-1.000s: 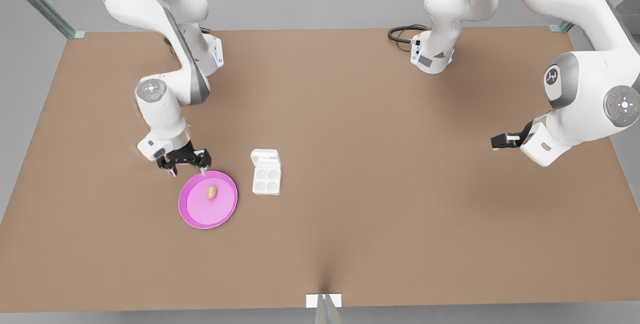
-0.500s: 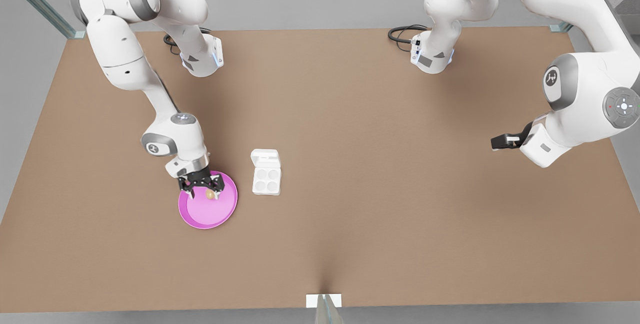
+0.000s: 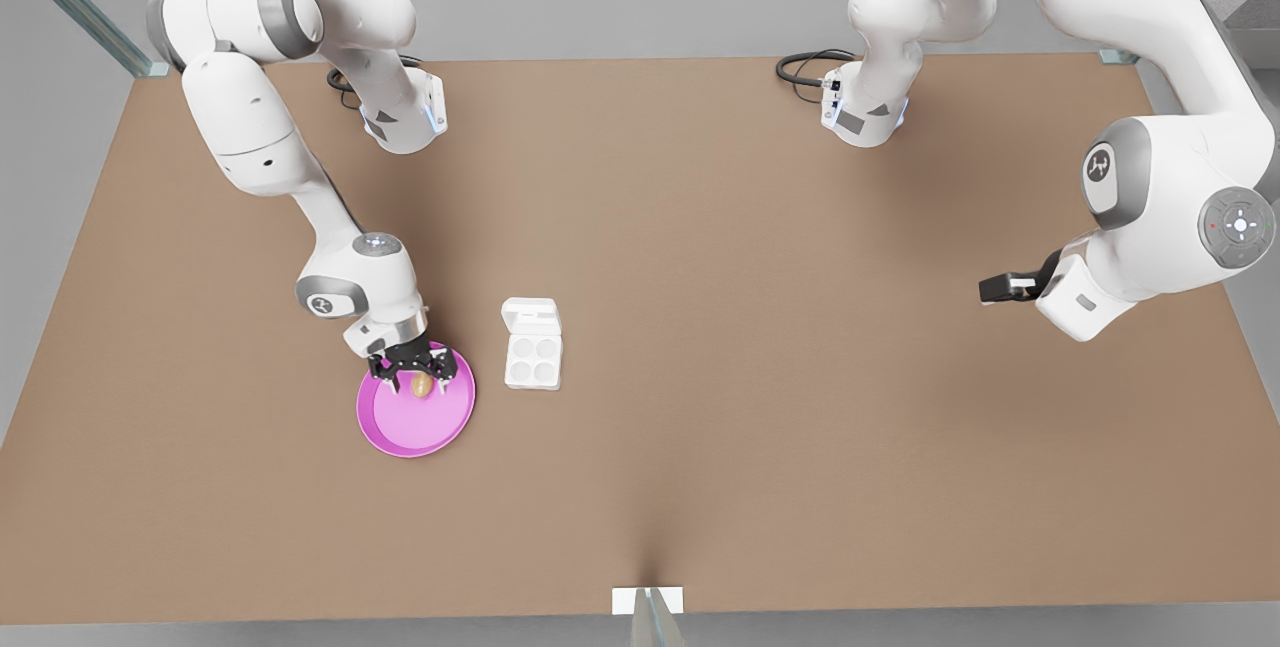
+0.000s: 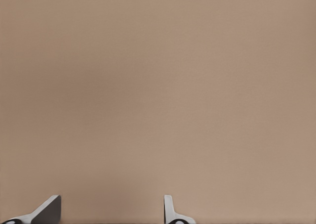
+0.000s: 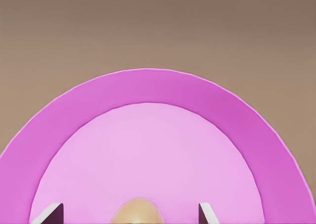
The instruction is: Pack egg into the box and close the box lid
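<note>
On the brown worktop (image 3: 700,327), the pink plate (image 3: 400,432) lies nearest the front edge, toward the front view's left. The egg (image 3: 422,384) rests on the plate's far part, inside the rim. The right gripper (image 3: 419,376) is down over the egg, its two fingers spread with the egg between them; in the right wrist view the fingertips (image 5: 52,213) stand well clear on either side of the egg (image 5: 137,211), so the gripper is released and grips nothing, and the plate's rim (image 5: 148,85) curves beyond it.

Just beside the plate, toward the front view's right and apart from it, sits the box (image 3: 532,359) with its four round cups showing bare. The lid (image 3: 530,313) is folded back flat on the far side of the box, hinged along their shared edge, so the box lies unclosed.

Well apart, near the worktop's edge on the front view's right, the left gripper (image 3: 1003,287) hangs above the surface on an arm that waits, pointing toward the middle of the worktop. The left wrist view shows its fingertips (image 4: 47,210) parted with a gap between them and bare worktop (image 4: 158,95) beyond, so it too is released.

At the far edge stand the two arm bases, with a black cable (image 3: 805,67) looped beside the one toward the front view's right.
</note>
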